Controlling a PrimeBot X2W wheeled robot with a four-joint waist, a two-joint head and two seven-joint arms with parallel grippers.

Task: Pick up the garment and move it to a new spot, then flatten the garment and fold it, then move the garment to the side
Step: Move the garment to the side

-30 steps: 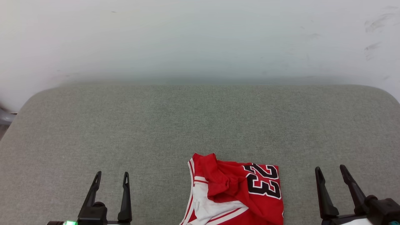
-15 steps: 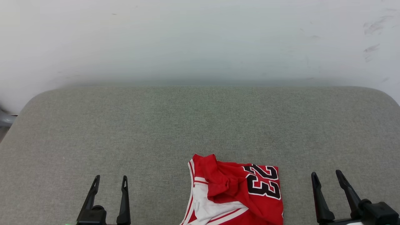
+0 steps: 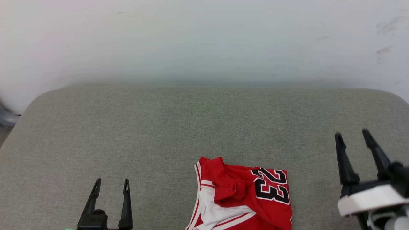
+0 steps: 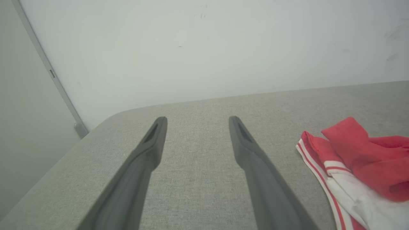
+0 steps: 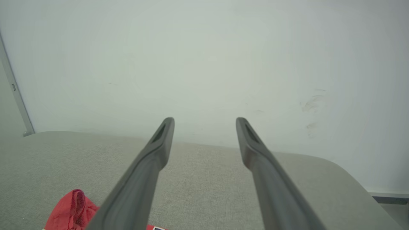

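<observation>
The garment point(image 3: 243, 195) lies crumpled at the near edge of the grey padded table point(image 3: 204, 127), red with white parts, striped trim and a black "23". Its striped edge and a red fold lie at the right of the left wrist view point(image 4: 351, 163), and a red tip of it pokes up at the bottom left of the right wrist view point(image 5: 72, 210). My left gripper point(image 3: 110, 182) is open, held well above the table at the near left, well left of the garment. My right gripper point(image 3: 351, 133) is open and raised at the right, apart from the garment. Both grippers point(image 4: 195, 118) point(image 5: 204, 119) hold nothing.
A white wall point(image 3: 204, 41) runs behind the table. The table's rounded far corners sit at left point(image 3: 44, 95) and right point(image 3: 393, 94). A grey frame strip point(image 4: 48, 70) runs down the wall at the left.
My right gripper has risen and moved farther from me, its white wrist now in the head view. The left gripper has barely moved. The garment has not moved.
</observation>
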